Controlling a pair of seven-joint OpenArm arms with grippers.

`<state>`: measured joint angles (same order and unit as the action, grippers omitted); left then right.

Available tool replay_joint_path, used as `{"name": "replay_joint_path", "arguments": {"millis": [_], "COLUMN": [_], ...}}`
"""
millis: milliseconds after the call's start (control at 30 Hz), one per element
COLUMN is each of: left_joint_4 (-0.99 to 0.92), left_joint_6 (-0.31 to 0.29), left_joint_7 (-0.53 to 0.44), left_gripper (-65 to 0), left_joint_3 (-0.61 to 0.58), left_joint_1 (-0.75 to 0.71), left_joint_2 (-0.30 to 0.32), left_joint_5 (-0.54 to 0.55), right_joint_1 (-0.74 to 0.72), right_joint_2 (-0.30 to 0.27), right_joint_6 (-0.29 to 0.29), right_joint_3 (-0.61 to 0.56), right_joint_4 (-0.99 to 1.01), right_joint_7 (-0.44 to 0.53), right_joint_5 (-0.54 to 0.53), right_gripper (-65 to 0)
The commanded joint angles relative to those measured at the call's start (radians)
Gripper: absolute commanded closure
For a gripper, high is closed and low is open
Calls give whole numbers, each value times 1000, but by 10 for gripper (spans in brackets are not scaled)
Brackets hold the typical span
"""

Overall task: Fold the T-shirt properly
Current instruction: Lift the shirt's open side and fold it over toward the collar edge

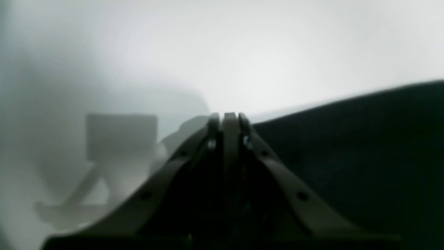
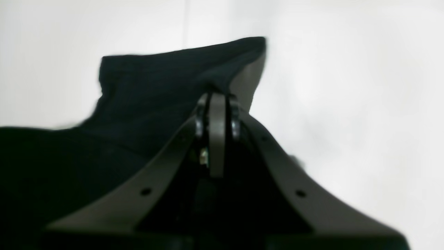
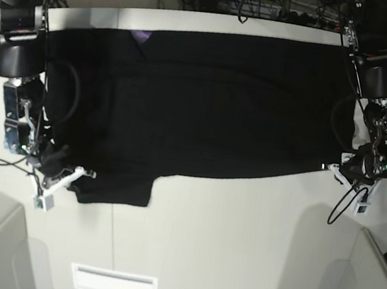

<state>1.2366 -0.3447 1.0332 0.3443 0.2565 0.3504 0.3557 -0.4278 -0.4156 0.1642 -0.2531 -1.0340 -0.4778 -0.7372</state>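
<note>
Black T-shirt (image 3: 205, 110) spread wide across white tabletop (image 3: 236, 250), plain side up, small purple patch near collar at 11 o'clock of the cloth. Right end effector (image 3: 58, 169) at the shirt's 8 o'clock corner, jaws pinched closed on T-shirt fabric; wrist view shows the cloth lifted in a peak at the tips (image 2: 216, 100). Left end effector (image 3: 347, 168) at the shirt's 4 o'clock edge, jaws closed (image 1: 229, 119); dark cloth just beside the tips, grip on it unclear.

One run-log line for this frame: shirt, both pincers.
T-shirt: black, spread flat on table | left pincer: shut at shirt's edge | right pincer: shut on T-shirt sleeve | fold: not yet made
</note>
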Motion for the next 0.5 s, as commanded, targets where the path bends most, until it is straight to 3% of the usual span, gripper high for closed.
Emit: {"name": "replay_joint_path", "arguments": {"millis": [0, 100, 233, 467], "left_joint_4": [48, 118, 144, 291], "left_joint_6": [-6, -29, -57, -58], "left_joint_7": [-1, 32, 106, 106], "left_gripper": [0, 0, 0, 0], "left_joint_3": [6, 40, 137, 151], "left_joint_1": [19, -4, -32, -168], "left_joint_2": [19, 19, 26, 22], "left_joint_5": [10, 24, 122, 171], "right_joint_1": [-18, 10, 53, 178], "right_joint_2": [-19, -21, -44, -44], "right_joint_6": [-2, -2, -4, -4], "right_joint_3": [8, 8, 27, 257], "right_joint_4": [-25, -67, -130, -328], "right_joint_7": [23, 23, 18, -141], "right_joint_5": [-9, -8, -9, -5], "right_gripper": [0, 0, 0, 0]}}
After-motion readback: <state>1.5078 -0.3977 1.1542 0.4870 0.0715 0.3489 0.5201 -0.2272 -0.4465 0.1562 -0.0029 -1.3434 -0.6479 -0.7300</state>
